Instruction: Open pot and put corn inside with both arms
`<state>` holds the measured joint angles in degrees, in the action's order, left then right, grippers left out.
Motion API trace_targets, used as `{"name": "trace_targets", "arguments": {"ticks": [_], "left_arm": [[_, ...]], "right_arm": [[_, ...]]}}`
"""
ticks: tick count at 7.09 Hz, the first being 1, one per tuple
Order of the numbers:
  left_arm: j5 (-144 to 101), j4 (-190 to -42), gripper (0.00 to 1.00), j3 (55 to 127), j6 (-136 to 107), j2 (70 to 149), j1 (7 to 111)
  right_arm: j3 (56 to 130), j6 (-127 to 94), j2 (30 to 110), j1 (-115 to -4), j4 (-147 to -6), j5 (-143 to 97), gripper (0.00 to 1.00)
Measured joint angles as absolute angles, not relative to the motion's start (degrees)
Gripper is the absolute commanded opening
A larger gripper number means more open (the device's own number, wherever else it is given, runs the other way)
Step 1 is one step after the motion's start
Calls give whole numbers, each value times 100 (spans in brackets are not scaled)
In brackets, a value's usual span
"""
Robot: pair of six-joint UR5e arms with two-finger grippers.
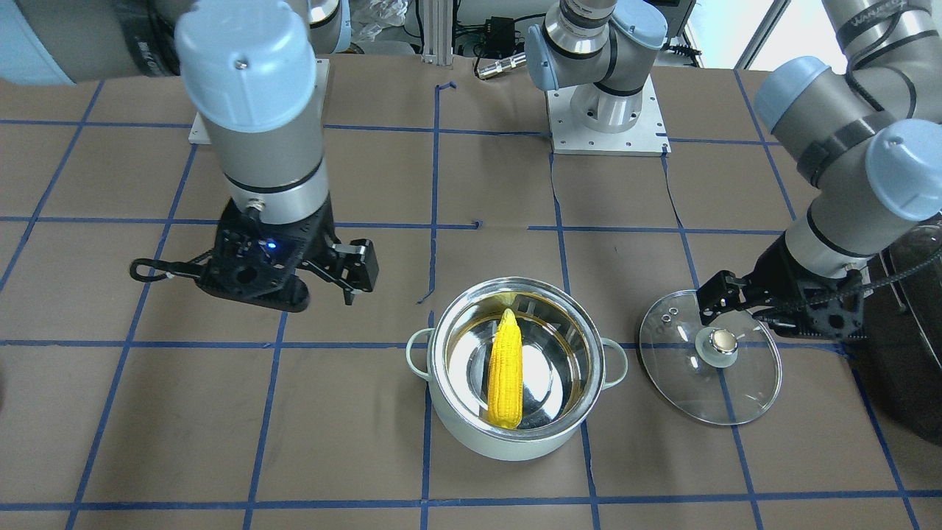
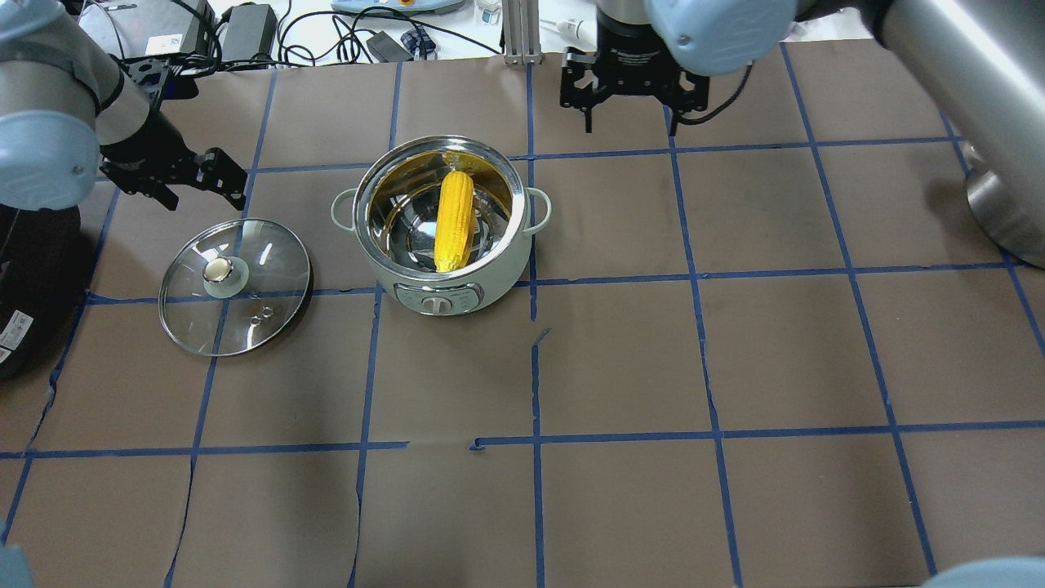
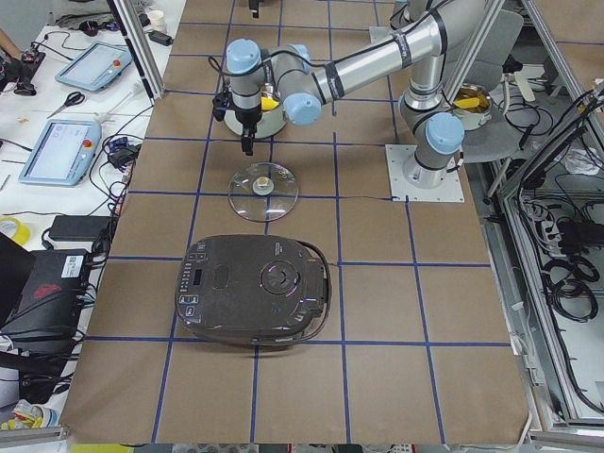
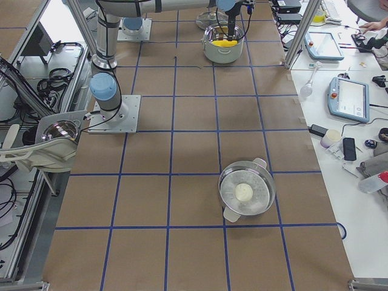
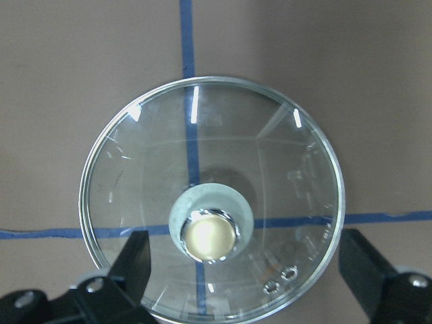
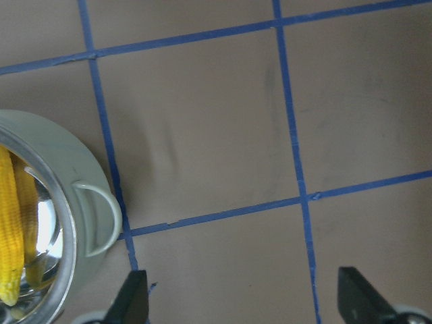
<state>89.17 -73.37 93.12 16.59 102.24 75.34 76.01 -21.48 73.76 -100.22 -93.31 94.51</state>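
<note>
The pale mint-green pot (image 1: 515, 434) stands open in mid-table, also in the overhead view (image 2: 445, 290). The yellow corn (image 1: 506, 372) lies inside it on the steel bottom, seen from overhead (image 2: 455, 220) and in the right wrist view (image 6: 8, 236). The glass lid (image 1: 710, 383) with its beige knob (image 5: 210, 233) lies flat on the table beside the pot. My left gripper (image 1: 736, 302) is open and empty, hovering above the lid's far edge (image 5: 246, 270). My right gripper (image 1: 346, 276) is open and empty, raised beside the pot on the other side (image 2: 629, 110).
A black rounded appliance (image 3: 255, 288) sits on the table beyond the lid, at the robot's left end (image 2: 24, 286). An open steel pot (image 4: 245, 194) stands far off toward the robot's right end. The arm bases' plates (image 1: 607, 140) are at the robot's table edge.
</note>
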Motion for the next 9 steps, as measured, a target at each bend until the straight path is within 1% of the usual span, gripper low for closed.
{"name": "trace_targets", "arguments": {"ticks": [2,3,5,9], "left_arm": [[8939,-8559,100,8629,553,9836,8231],[9005,-8963,100,8401,67,9665,8616],[9199,-9285,100,8259,-388,9389,9134],[9043,-9345,100,8294,-379,9213,9293]], "right_arm": [[8370,-1424,8159,-9583,-9325,9488,100],[8539,-943,8391,-9421,-9310,9471,100],[8635,-602,8725,-9251,-9168,9300,100],[8648,-530,9064,-9195,-8894,8756,100]]}}
